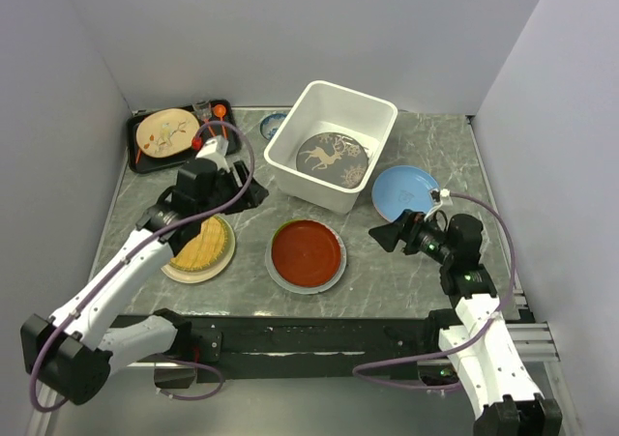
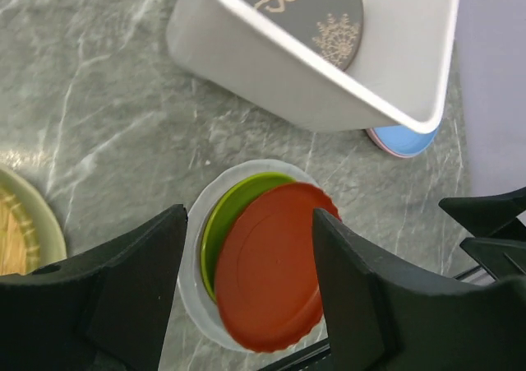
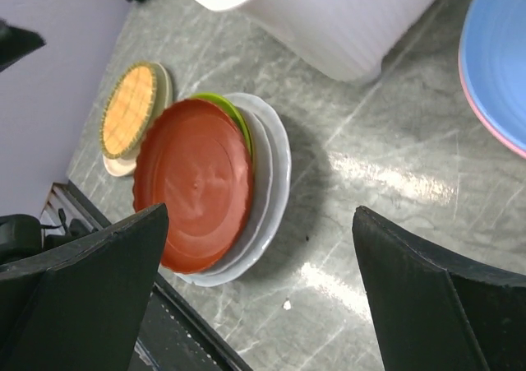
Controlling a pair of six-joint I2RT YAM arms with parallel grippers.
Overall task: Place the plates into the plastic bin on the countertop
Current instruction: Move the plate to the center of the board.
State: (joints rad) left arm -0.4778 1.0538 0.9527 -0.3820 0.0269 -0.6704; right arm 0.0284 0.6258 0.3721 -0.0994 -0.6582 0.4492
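The white plastic bin (image 1: 287, 171) stands at the back middle of the countertop (image 1: 387, 276) and holds the grey reindeer plate (image 1: 331, 159). In front of it a red plate (image 1: 307, 252) tops a lime green plate (image 2: 223, 216) and a white plate (image 2: 191, 285). A light blue plate (image 1: 406, 189) rests on a pink one to the right of the bin. The woven yellow plate (image 1: 203, 246) lies on a cream plate at the left. My left gripper (image 1: 251, 192) hovers left of the bin, open and empty. Beside the blue plate my right gripper (image 1: 385, 235) is wide open and empty.
A flat black tray (image 1: 145, 160) at the back left carries a cream twig-pattern plate (image 1: 166, 133). A small blue-rimmed dish (image 1: 274, 124) sits left of the bin. White walls close in the left, back and right sides. The black base rail (image 1: 309, 337) runs along the near edge.
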